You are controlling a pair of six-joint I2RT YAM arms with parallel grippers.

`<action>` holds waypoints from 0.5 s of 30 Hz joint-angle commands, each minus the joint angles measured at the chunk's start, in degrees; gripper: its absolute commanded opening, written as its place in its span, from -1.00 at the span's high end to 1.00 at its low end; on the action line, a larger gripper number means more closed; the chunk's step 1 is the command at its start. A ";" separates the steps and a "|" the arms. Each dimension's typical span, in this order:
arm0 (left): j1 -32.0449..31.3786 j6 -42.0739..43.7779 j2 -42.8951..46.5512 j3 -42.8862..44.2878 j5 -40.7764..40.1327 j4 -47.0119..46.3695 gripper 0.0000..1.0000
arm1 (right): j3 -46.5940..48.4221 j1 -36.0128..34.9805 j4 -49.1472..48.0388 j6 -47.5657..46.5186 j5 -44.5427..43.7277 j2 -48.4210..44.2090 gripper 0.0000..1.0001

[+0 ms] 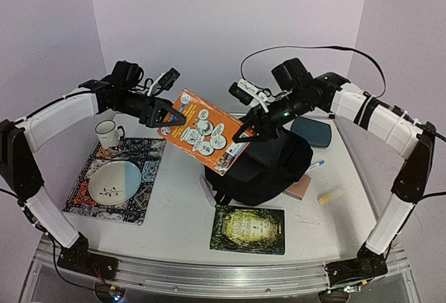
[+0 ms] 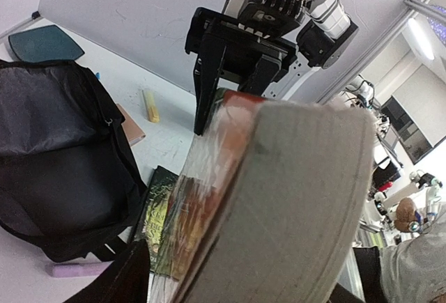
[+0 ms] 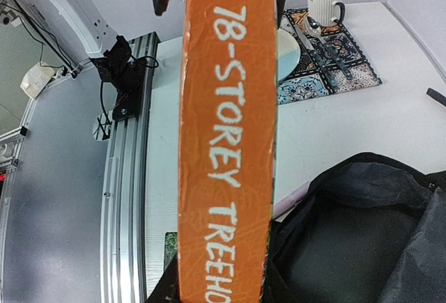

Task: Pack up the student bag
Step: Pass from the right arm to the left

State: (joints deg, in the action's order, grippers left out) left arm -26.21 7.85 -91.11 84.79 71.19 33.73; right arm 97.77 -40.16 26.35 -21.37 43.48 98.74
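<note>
My left tool (image 1: 166, 113) is open around one end of the book and my right tool (image 1: 249, 130) pinches the other above the backpack (image 1: 268, 167). That, I judge, steadies its lowering.

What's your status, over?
Right pincer shut on orange book, left pincer open around opposite edge, book aloft. Below it, student bag on table, mouth looks open. Nothing seen between book and bag.
</note>
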 commanded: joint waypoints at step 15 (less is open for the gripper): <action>-4.83 7.41 7.74 -0.53 -23.82 2.04 1.00 | 3.50 1.40 0.07 1.18 -9.50 0.31 0.12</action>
State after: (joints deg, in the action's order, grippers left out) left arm -29.19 12.44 -86.41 84.14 59.93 35.73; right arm 99.41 -40.14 26.53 -22.94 40.26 100.55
